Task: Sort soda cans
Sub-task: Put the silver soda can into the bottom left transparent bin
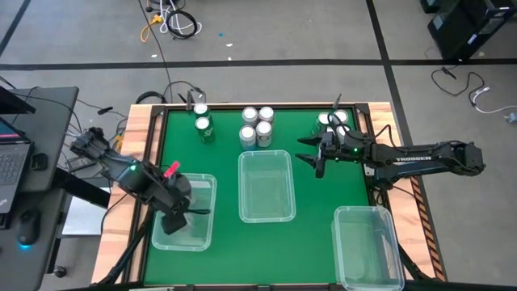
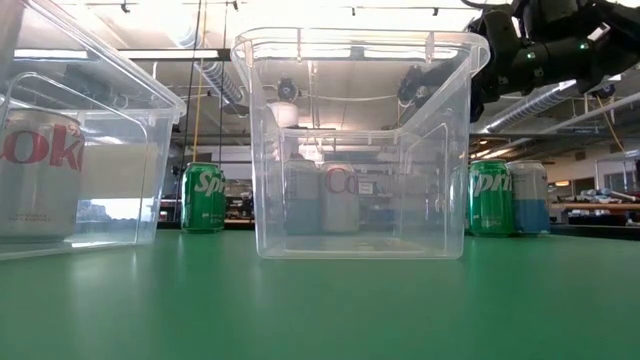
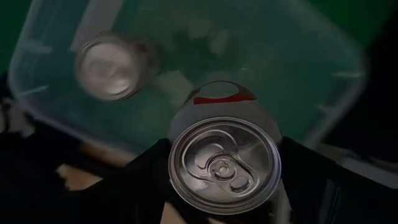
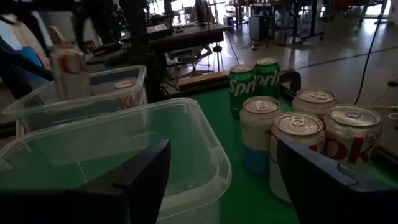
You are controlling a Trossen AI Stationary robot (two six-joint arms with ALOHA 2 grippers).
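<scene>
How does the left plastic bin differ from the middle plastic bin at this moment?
The left bin already holds a silver-white can; the middle bin holds none. The left tool hangs over the left bin, gripping another silver-white can; nothing hangs over the middle bin. Both bins are clear, rectangular, and stand on the green table.

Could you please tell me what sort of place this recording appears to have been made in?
Most likely a robotics lab or workshop: a green-topped table with arms mounted at it, loose cables on the bare floor, a laptop desk alongside, and workbenches under exposed ceiling ducts behind.
</scene>
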